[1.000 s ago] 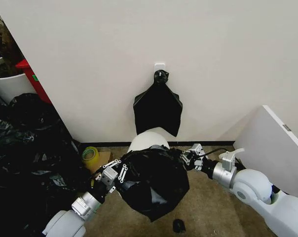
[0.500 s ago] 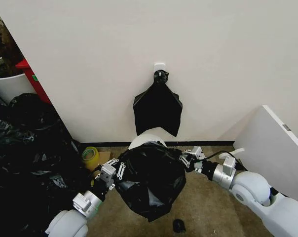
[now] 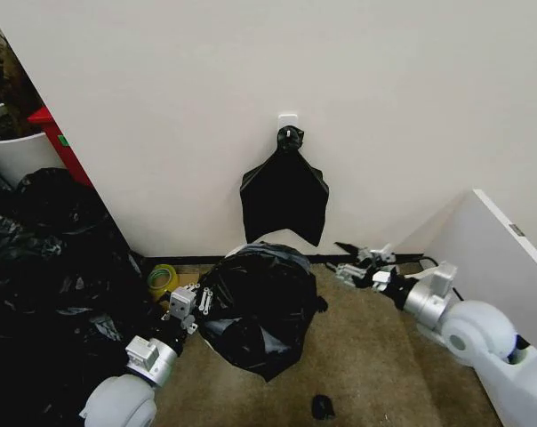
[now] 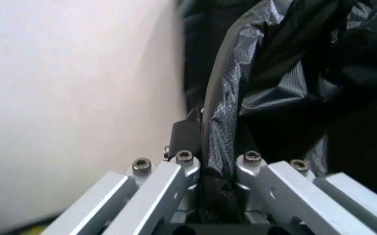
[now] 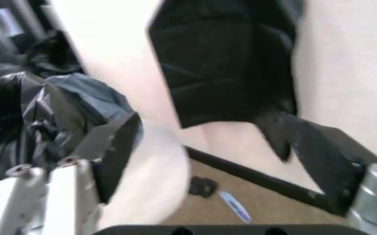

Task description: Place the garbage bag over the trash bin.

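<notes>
Here, the thin, glossy, wrinkled black plastic garbage bag (image 3: 261, 307) is sitting draped over the round white plastic trash bin (image 3: 217, 348) on the tan carpeted floor (image 3: 375, 356), close to the pale wall (image 3: 251, 71). The bag is covering almost all of the bin; just a sliver of white is peeking out at the near left lower edge and another at the far rim beneath the film.

The left gripper (image 3: 190, 307) is reaching in from the near left, pressing against the left side of the bag. In the left wrist view its jaws are clamping a fold of the black film between them (image 4: 217, 161), with the room's pale wall (image 4: 77, 98) beside it.

The right gripper (image 3: 362, 260) is hanging to the right of the bag, apart from it, low over the carpet by the black skirting. Its jaws are standing wide apart and holding nothing, with the bag (image 5: 51, 112) lying off to one side in the right wrist view.

A flat black bundle with a knotted top (image 3: 284, 194) is hanging from a white wall hook (image 3: 288, 119) directly behind the bin. A big heap of black sacks (image 3: 46, 294) is filling the left side, a roll of yellow tape (image 3: 162, 279) is lying beside it, and a white board (image 3: 491, 267) is leaning at the right.
</notes>
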Controlling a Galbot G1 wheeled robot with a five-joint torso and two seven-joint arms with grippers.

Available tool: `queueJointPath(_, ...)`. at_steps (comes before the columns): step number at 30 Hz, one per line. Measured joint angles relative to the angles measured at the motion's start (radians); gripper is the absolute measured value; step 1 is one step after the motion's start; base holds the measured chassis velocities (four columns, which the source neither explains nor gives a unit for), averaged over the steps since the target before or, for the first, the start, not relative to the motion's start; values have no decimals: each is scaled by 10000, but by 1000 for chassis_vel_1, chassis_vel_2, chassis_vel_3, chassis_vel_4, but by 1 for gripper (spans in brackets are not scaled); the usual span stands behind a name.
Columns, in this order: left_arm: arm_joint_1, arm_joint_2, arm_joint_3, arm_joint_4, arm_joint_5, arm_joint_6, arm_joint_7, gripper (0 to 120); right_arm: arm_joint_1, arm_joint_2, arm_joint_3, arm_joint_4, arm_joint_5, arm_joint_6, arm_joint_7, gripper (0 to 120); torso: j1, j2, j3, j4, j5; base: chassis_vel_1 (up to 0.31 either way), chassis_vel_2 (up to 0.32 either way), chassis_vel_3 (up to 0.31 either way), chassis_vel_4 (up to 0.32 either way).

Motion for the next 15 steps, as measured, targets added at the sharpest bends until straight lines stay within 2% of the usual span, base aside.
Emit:
queueJointPath(1, 0, 0, 0, 0, 0, 0, 0, 3, 0, 0, 0, 0, 0, 0, 0, 83, 0, 0, 0, 0, 0, 0, 0, 0, 0)
queueJointPath(3, 1, -136, -1, -55, -151, 291, -389, 3, -272, 151, 118, 544, -161, -394, 803, 90, 0, 0, 0, 0, 0, 0, 0, 0, 0)
queueJointPath(4, 6, -290, -8, -96, -182, 511, -758, 3, -524, 365, 126, 1238, -281, -901, 1628, 94, 0, 0, 0, 2, -1, 0, 0, 0, 0)
queueJointPath(6, 3, -331, -7, -105, -182, 575, -870, 3, -613, 466, 90, 1545, -348, -1154, 1990, 98, 0, 0, -1, 2, 0, 0, 0, 0, 0)
queueJointPath(7, -19, -437, 10, -117, -182, 769, -1185, 3, -767, 749, -88, 2223, -467, -1877, 2888, 99, 0, 0, -2, 0, -3, 0, 0, 0, 0)
queueJointPath(9, -48, -562, 95, -121, -163, 996, -1530, 3, -817, 1264, -769, 3041, -508, -2824, 4403, 94, 0, 0, -2, 2, 0, 0, 0, 0, 0)
queueJointPath(11, -55, -583, 134, -122, -161, 1062, -1602, 3, -811, 1384, -977, 3194, -516, -2964, 4685, 91, 0, 1, -2, 2, 0, 0, 0, 0, 0)
queueJointPath(15, -28, -742, 227, -207, -140, 1348, -1827, 3, -440, 2052, -2428, 3508, -664, -3276, 5562, 86, 0, 1, -2, 2, -2, 0, 0, 0, 0)
